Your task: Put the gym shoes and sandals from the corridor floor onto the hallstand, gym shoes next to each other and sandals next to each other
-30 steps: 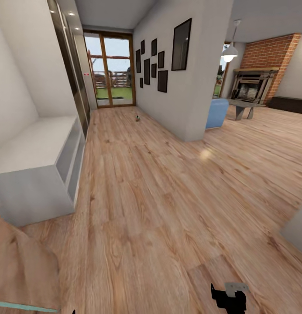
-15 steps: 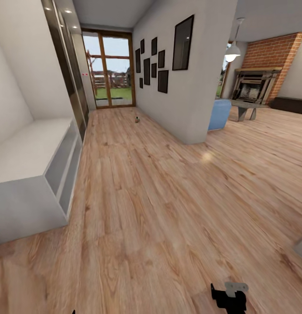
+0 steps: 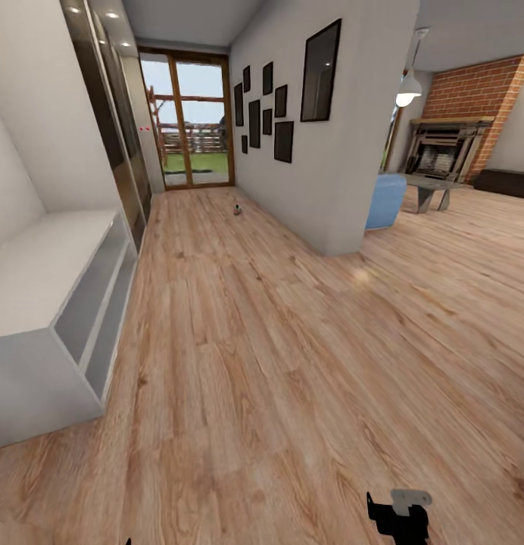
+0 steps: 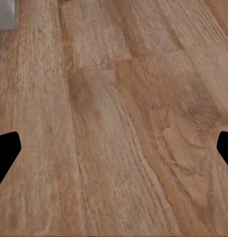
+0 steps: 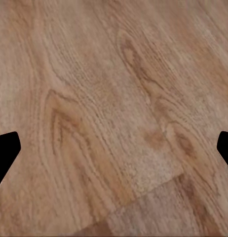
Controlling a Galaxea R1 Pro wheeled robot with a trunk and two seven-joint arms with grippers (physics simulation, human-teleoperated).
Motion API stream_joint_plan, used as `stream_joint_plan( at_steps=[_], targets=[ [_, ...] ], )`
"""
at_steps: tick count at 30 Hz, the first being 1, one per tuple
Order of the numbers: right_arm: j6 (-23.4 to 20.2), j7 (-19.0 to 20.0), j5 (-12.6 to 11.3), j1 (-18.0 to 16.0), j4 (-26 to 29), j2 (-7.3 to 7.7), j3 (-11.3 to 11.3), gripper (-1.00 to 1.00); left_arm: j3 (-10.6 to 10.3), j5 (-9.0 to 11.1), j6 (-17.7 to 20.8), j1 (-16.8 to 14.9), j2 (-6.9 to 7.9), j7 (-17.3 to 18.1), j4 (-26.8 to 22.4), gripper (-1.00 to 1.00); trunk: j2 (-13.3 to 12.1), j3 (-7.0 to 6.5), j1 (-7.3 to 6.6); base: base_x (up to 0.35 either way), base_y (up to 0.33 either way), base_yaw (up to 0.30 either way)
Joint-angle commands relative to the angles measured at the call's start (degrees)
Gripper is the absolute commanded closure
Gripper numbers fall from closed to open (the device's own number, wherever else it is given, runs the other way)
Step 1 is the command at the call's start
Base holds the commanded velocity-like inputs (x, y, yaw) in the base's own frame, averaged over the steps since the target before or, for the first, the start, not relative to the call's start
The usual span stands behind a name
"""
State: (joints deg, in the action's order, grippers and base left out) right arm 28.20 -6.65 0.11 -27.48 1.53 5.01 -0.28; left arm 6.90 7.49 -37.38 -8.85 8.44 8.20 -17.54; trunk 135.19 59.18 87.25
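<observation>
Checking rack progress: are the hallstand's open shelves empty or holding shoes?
Empty as far as visible: the hallstand shows bare shelf openings and bare bench top; deeper inside is hidden.

Head view down corridor, both wrist views close above shared corridor floor (image 3: 254,363)

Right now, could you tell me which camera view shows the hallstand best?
The head view: the hallstand stands at the left wall, bench top and open shelves plain. The left wrist view catches a grey corner, perhaps part of it; the right wrist view looks at floor planks.
</observation>
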Motion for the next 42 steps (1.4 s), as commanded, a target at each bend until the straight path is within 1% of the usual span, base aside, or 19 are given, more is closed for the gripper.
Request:
stream_joint_plan(
  at_steps=[1,19,28,42],
  targets=[
    [0.17,-0.12,0.03,-0.03,-0.05,0.00,0.01,-1.00,0.12,0.58,-0.07,-0.03,0.01,0.60,0.05,-1.00,0.02,0.05,0.02,0.338,0.000,0.000],
    [0.12,-0.21,0.07,0.05,-0.07,-0.06,0.01,-1.00,0.13,0.60,-0.04,-0.03,0.08,0.59,0.05,-1.00,0.02,0.05,0.02,0.338,0.000,0.000],
    [0.14,-0.23,0.07,0.13,-0.11,-0.16,0.02,-1.00,0.68,0.58,0.46,-0.03,0.08,0.41,0.05,-1.00,0.02,0.05,0.02,0.338,0.000,0.000],
    [0.17,-0.29,0.07,0.65,-0.05,-0.17,0.02,-1.00,0.75,0.60,0.47,-0.03,0.09,0.33,0.05,-1.00,0.02,0.05,0.02,0.338,0.000,0.000]
  ],
)
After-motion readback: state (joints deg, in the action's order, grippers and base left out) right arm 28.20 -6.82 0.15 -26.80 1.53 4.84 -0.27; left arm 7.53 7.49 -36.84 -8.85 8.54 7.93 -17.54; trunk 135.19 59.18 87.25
